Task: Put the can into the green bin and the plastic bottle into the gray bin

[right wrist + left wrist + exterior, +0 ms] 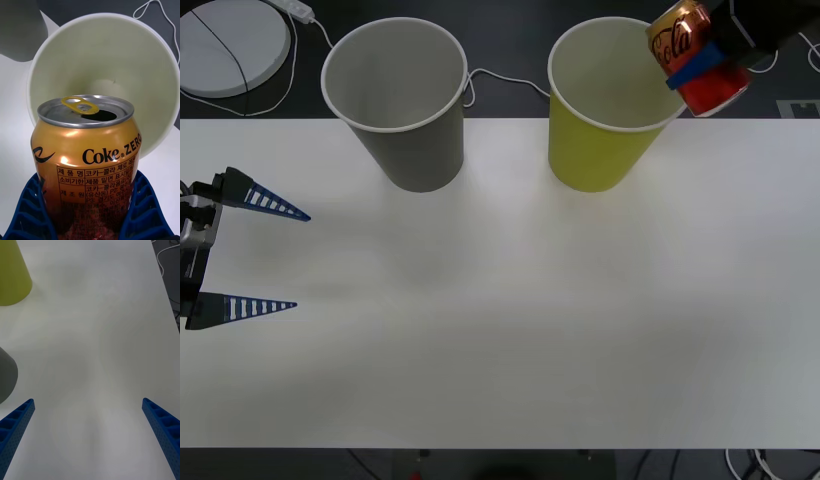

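Note:
My right gripper (702, 68) is shut on the can (697, 56), a red and orange-gold soda can held tilted in the air over the right rim of the green bin (605, 140). In the right wrist view the can (84, 157) fills the space between my blue fingers (144, 210), its opened top facing the pale inside of the green bin (105, 63). The gray bin (400, 110) stands upright to the left of the green one. My left gripper (265, 255) rests open over the table's left side with nothing between its fingers. The plastic bottle is out of view.
A white table (510, 330) carries both bins near its far edge. Behind it lie a white round disc (230, 45) and a white cable (500, 80) on a dark floor. The left wrist view catches the green bin (13, 273) and gray bin (6, 378) at its edge.

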`<state>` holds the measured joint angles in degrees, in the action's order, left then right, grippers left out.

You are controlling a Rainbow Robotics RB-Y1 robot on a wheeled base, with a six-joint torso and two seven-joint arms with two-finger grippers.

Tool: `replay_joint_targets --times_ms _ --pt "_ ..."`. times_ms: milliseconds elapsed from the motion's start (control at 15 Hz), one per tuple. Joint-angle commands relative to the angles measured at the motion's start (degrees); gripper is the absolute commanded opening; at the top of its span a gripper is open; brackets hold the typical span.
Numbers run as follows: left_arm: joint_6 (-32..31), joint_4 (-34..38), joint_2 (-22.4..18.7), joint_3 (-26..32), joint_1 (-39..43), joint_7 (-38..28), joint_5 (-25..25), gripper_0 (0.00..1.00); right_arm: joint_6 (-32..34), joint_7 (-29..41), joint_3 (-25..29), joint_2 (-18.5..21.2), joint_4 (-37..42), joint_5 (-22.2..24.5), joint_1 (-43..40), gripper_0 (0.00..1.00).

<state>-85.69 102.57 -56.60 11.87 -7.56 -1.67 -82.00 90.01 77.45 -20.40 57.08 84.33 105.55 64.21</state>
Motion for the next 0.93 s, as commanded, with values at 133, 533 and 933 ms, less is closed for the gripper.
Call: replay_joint_targets --times_ms 133,533,933 --pt "0.0 0.0 0.0 0.0 0.0 0.0 0.0 1.0 0.0 0.0 -2.0 -7.2 -6.4 6.3 4.8 0.0" --pt "0.0 0.0 0.0 0.0 0.0 0.0 0.0 1.0 -0.9 -3.1 -3.9 -14.5 -16.8 11.6 10.1 0.13" --pt "0.0 0.0 0.0 0.0 0.0 0.0 0.0 1.0 -0.7 -6.6 -4.0 -14.5 -17.8 12.8 11.1 1.0"
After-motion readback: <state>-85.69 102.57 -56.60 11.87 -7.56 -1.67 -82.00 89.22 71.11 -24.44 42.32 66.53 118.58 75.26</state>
